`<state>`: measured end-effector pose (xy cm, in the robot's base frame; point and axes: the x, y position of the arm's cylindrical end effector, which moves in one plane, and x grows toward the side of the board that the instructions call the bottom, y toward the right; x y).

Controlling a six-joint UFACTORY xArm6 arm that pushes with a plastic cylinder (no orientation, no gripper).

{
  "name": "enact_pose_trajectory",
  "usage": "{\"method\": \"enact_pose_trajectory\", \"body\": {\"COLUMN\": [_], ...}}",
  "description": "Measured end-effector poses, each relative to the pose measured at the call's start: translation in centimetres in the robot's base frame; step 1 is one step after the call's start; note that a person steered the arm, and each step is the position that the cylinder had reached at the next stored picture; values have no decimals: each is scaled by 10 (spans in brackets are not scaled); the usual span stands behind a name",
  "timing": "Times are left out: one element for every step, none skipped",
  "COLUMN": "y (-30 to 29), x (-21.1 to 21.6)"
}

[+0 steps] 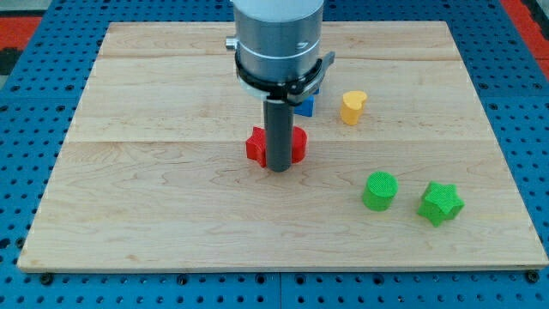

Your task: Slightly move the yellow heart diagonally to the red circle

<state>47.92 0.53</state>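
Toward the far right of the board's middle sits the yellow heart (352,106), upright on the wood and touching nothing. Our tip (279,169) is well off to its left and nearer to us, so the heart lies up and to the right of where we're planted. No fingers on this rig, just the dark rod, so nothing opens or closes and it has hold of nothing.

Right where the rod comes down we've got two red blocks (275,144), and the rod stands in front of them, so one pokes out on either side. The left one is a star, the right one a circle. The tip seems to sit at or just in front of the blocks' near edges; whether it actually touches them we can't tell.

Behind the arm's grey body, a blue block (306,105) peeks out just left of the heart, mostly hidden, shape unclear. The two are near each other but with a gap.

Down on the near right there's a green cylinder (379,190) and, just beside it on the right, a green star (441,202), close but apart. Both sit well clear of the heart and our tip.

All of it rests on the wooden board (154,172).
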Motion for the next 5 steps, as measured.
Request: {"method": "enact_pose_trajectory", "body": {"y": [40, 54, 106, 116, 146], "x": [-4, -10, -61, -73, -47]}}
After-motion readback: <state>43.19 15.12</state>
